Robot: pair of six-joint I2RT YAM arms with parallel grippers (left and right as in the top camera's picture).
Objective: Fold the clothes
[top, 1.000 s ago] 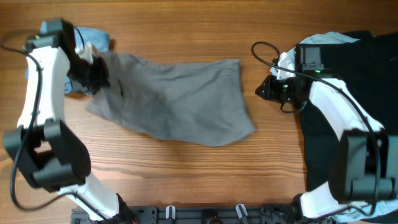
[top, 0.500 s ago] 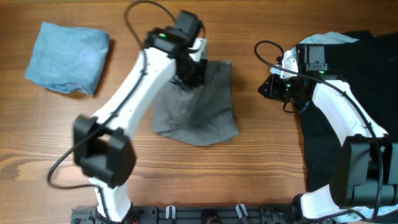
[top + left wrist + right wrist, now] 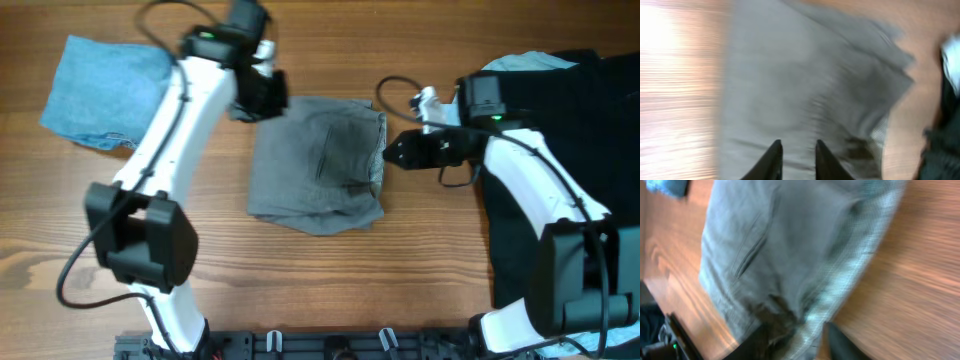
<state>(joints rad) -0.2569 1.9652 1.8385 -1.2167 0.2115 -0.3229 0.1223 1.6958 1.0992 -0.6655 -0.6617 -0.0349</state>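
The grey-khaki shorts (image 3: 315,165) lie folded in half at the table's middle, a pocket seam facing up. My left gripper (image 3: 262,95) is open and empty at their upper-left corner. In the left wrist view its fingers (image 3: 798,142) hover over the grey cloth (image 3: 790,75). My right gripper (image 3: 390,155) is open at the shorts' right edge. In the right wrist view its fingers (image 3: 796,327) straddle the pale waistband edge of the shorts (image 3: 790,240).
A folded bright blue garment (image 3: 105,90) lies at the far left. A black garment (image 3: 590,150) covers the right side of the table, with a pale blue one (image 3: 520,62) at its top. Bare wood lies in front of the shorts.
My left gripper carried the shorts' left half over to the right, folding them, then drew back left. My right gripper moved left to the shorts' right edge.
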